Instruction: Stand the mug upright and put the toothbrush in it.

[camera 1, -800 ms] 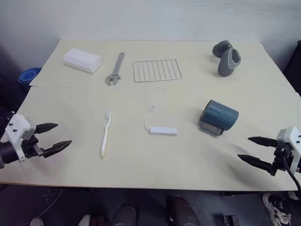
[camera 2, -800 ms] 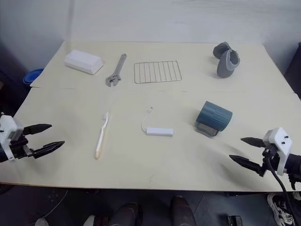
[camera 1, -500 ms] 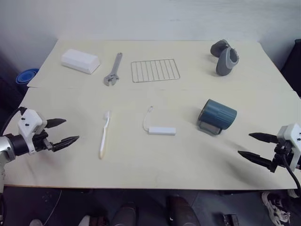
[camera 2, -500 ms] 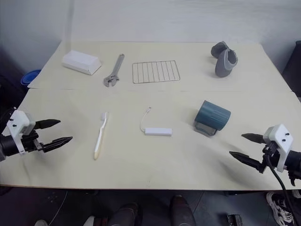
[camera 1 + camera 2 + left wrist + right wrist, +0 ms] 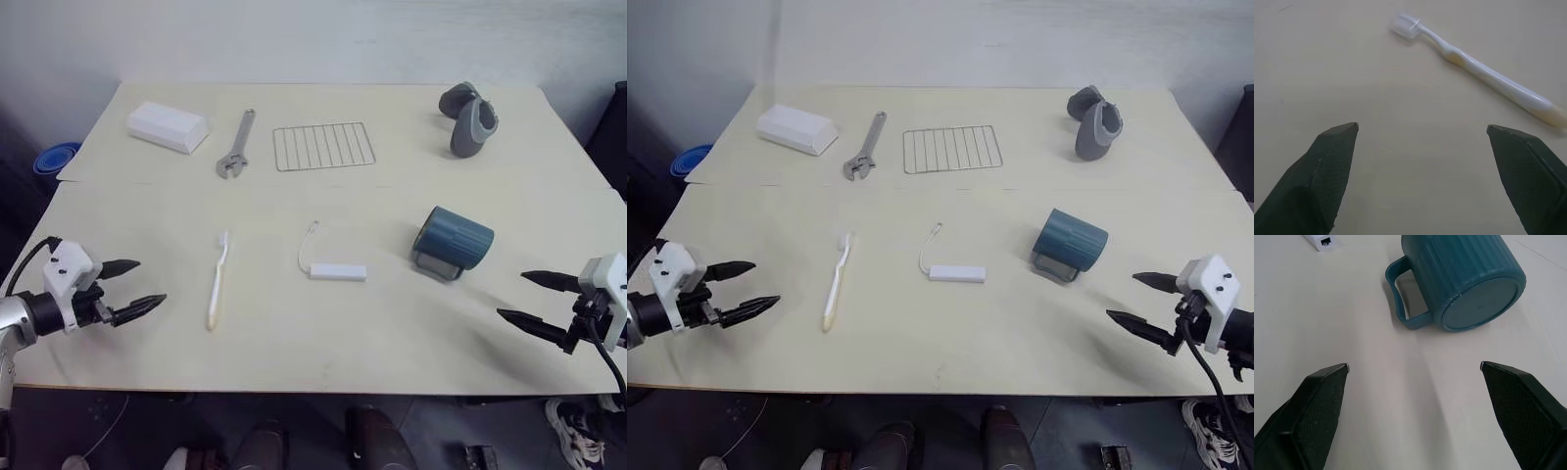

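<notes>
Left eye view takes in the whole pale desk (image 5: pixel 323 343). The mug (image 5: pixel 455 239) lies on its side at about four o'clock from the desk's middle, its handle pressed down against the surface and its flat base turned toward the right gripper (image 5: pixel 539 299). That gripper hangs near the desk's right front corner, fingers spread wide with nothing between them, well apart from the mug. The toothbrush (image 5: pixel 218 279) lies flat at about eight o'clock from the middle, bristle head toward the far side, yellowish end toward the near edge. The left gripper (image 5: pixel 132 287) sits low by the near left edge, pointing toward the toothbrush, released, fingers apart and clear of it.

Between toothbrush and mug lies a white adapter (image 5: pixel 338 271) with a thin cable curling toward twelve o'clock. Along the far side, from ten o'clock round to two, are a white block (image 5: pixel 168 126), a metal wrench (image 5: pixel 235 143), a small wire rack (image 5: pixel 324 146) and two grey curved objects (image 5: pixel 469 118).
</notes>
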